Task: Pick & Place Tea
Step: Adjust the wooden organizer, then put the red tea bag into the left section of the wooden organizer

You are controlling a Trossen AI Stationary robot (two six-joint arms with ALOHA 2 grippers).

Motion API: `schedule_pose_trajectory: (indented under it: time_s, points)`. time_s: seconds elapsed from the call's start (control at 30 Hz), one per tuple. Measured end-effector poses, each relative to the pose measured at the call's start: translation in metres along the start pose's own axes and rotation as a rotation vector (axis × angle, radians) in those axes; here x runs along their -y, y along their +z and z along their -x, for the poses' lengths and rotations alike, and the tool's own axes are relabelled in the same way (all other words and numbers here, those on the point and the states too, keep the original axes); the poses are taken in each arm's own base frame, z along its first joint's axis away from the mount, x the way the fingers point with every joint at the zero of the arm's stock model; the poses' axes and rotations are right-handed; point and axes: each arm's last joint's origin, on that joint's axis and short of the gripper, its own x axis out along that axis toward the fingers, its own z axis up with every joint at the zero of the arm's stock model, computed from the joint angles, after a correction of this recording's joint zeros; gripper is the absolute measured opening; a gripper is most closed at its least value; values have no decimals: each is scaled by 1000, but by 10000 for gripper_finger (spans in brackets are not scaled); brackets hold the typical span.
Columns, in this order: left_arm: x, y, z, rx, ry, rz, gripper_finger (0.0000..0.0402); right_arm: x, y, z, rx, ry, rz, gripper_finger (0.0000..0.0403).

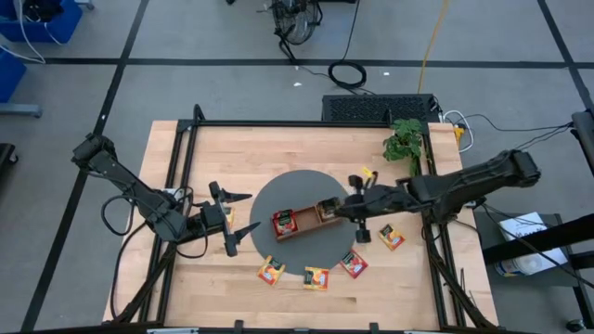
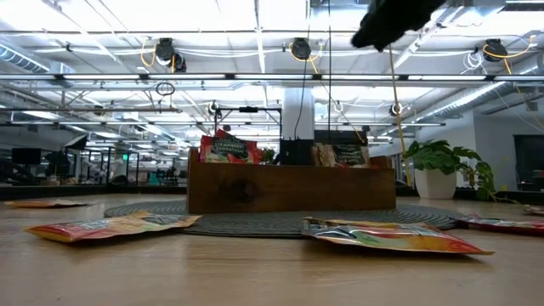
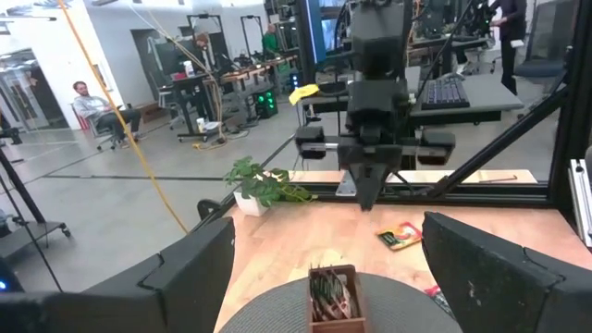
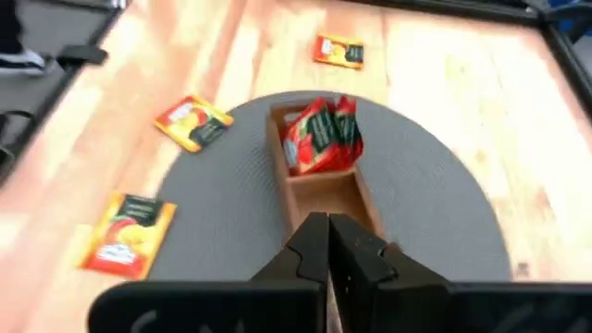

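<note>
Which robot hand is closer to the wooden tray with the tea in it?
The right. The right gripper hangs shut right over the wooden tray's end. The left gripper waits open off the mat, clear of the tray.

Left gripper (image 1: 232, 219) agape, right gripper (image 1: 331, 211) closed

Both arms are matte black, built of boxy jointed links with black cables looped alongside. The left gripper (image 1: 232, 223) carries two thin pointed black fingers; behind the right gripper (image 1: 336, 211) sits a blocky housing with square side lugs
</note>
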Motion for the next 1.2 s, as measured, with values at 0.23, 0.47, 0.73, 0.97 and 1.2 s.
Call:
schedule_pose_trajectory:
  time_s: [0.23,0.47,0.73,0.97,1.2]
  points:
    - [0,-1,0,-8,-1,-12,340,18,-66,-14,-158,-170,-62,0]
    - [0,-1,0,-8,-1,-11,340,38,-110,-40,-218,-237,-148,0]
    - [0,-1,0,-7,-1,-11,340,35,-116,-57,-234,-94,-211,0]
    - [0,-1,0,-8,-1,-12,340,25,-111,-62,-182,27,-243,0]
    - [0,-1,0,-8,-1,-18,340,20,-106,-54,-155,42,-262,0]
